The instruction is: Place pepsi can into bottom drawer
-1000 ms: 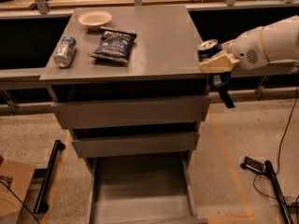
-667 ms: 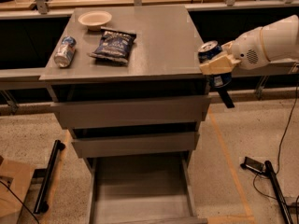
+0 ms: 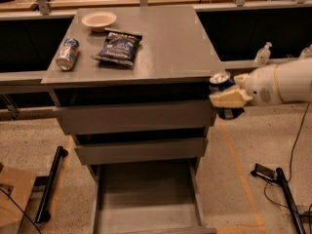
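One claw (image 3: 228,97) grips pepsi can (image 3: 220,81) beside cabinet's (image 3: 146,117) side edge.

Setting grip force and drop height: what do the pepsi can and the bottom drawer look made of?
The pepsi can looks like thin metal, probably aluminium: shiny silver lid, dark blue wall. The pincer grips it at the right of the cabinet, just below the tabletop. The bottom drawer shows matte grey flat panels: painted metal or laminate, cannot tell.

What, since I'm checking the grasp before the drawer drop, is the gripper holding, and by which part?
The gripper, right of the cabinet, holds the pepsi can upright by its side wall, around mid-height; its silver top shows above the grip.
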`<action>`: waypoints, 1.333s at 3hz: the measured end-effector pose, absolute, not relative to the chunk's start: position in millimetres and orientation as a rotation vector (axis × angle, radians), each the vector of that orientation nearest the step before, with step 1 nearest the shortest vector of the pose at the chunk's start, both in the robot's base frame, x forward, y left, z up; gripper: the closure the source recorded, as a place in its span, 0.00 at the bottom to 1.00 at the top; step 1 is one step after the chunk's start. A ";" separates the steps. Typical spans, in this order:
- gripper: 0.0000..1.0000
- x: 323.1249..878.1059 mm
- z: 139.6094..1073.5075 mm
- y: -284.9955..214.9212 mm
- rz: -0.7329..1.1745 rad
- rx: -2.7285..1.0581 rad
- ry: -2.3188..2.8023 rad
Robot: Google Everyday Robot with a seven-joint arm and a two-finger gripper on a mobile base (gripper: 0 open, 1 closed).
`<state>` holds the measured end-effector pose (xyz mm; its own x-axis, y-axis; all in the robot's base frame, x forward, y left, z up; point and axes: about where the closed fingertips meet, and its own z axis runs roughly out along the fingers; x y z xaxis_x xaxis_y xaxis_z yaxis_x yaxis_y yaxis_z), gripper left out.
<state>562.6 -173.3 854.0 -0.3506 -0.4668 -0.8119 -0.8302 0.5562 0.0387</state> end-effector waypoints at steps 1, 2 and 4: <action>1.00 539.6 787.3 -163.2 0.651 -0.958 2.015; 1.00 533.6 707.1 -144.4 0.677 -0.921 2.056; 1.00 537.0 701.2 -142.0 0.625 -0.937 2.083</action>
